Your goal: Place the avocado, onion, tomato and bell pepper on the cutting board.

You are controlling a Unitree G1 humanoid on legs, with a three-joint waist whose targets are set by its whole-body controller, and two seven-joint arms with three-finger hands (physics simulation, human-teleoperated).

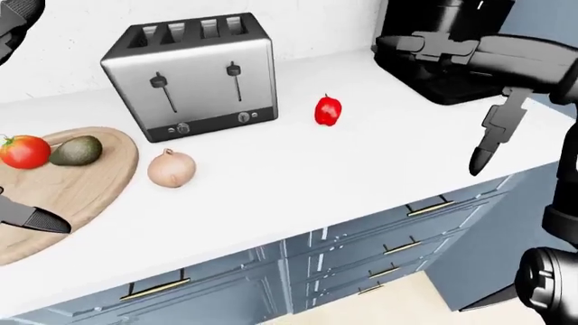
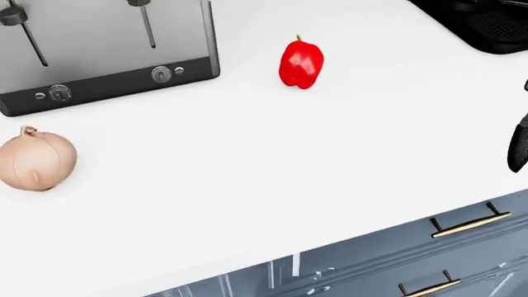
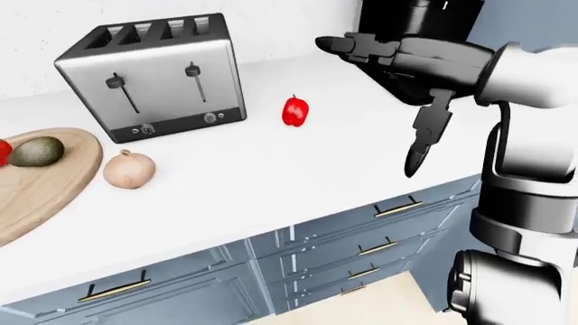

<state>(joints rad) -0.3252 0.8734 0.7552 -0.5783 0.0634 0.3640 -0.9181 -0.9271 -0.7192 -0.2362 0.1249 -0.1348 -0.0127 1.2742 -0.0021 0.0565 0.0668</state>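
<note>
A red bell pepper (image 1: 328,110) stands on the white counter (image 2: 272,167), right of the toaster. The tan onion (image 1: 171,168) lies just right of the round wooden cutting board (image 1: 99,183). The tomato (image 1: 24,152) and the avocado (image 1: 75,150) rest on the board. My right hand (image 3: 398,81) hovers open above the counter, right of the pepper, one finger (image 3: 420,145) hanging down. Of my left hand only dark fingers (image 1: 36,218) show at the left edge of the left-eye view, spread apart over the board and holding nothing.
A steel toaster (image 1: 194,78) stands above the onion. A black coffee machine (image 1: 442,74) fills the counter's upper right, under my right arm. Blue-grey drawers with brass handles (image 1: 429,206) run below the counter edge.
</note>
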